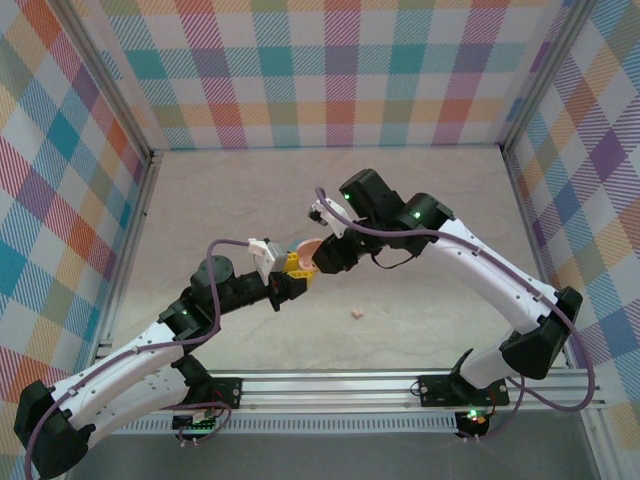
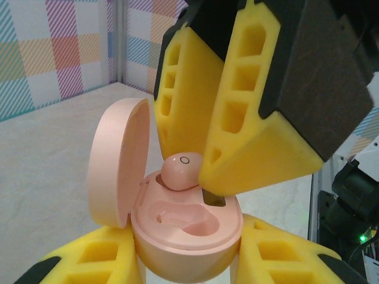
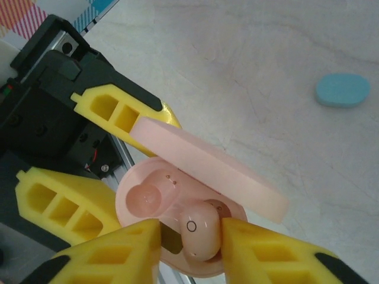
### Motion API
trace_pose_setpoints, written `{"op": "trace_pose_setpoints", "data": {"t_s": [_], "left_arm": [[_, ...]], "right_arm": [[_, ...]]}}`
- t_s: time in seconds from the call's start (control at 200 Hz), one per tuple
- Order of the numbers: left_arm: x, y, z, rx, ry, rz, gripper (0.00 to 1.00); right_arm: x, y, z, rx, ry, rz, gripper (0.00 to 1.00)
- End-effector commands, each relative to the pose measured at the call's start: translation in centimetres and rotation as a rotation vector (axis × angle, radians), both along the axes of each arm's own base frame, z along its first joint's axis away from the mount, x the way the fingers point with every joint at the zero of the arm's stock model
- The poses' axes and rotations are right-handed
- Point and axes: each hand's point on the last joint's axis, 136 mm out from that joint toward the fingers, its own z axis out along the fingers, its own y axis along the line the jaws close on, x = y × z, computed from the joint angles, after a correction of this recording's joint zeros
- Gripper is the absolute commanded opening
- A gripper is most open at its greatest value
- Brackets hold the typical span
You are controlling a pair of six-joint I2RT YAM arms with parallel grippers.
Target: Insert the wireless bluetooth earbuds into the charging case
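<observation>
From above: my left tool (image 1: 292,272) clenched the pink case (image 1: 311,246), my right tool (image 1: 322,256) meeting it from the right. Left wrist: the pink earbud (image 2: 180,170) sat tilted in the far socket, directly beneath that tool. Right wrist: my right fingers (image 3: 260,248) stood parted, one just clear of it.

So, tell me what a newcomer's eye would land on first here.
The open pink charging case, gripped centre-stage by the left hand. A pink earbud sits at its socket between the right hand's yellow fingers, with a gap on one side. A second pink earbud lies loose on the table, nearer the arm bases.
</observation>
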Motion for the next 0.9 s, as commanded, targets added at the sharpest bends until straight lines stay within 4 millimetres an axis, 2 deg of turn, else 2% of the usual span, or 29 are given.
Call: {"op": "trace_pose_setpoints", "data": {"t_s": [0.0,0.265,0.59,0.69,0.79,0.895], "left_arm": [[-0.5,-0.1,1.8,-0.047,-0.049,-0.019,0.21],[-0.6,0.0,1.7,-0.053,-0.059,-0.022,0.21],[-1.2,0.4,2.1,-0.081,-0.118,-0.03,0.21],[-1.7,0.4,2.4,-0.086,-0.151,-0.052,0.21],[-2.4,0.3,2.9,-0.094,-0.186,-0.083,0.22],[-2.9,0.1,3.3,-0.083,-0.205,-0.117,0.22]], "right_arm": [[-0.4,-0.4,0.4,-0.014,0.002,0.006,0.41],[1.1,-1.9,2.8,0.046,-0.056,-0.106,0.43],[1.2,-3.2,2.9,0.063,-0.068,-0.176,0.41],[1.2,-3.8,2.3,0.076,-0.026,-0.214,0.38],[0.9,-3.9,2.4,0.114,0.005,-0.227,0.38],[1.6,-4.7,2.7,0.141,0.015,-0.274,0.37]]}}
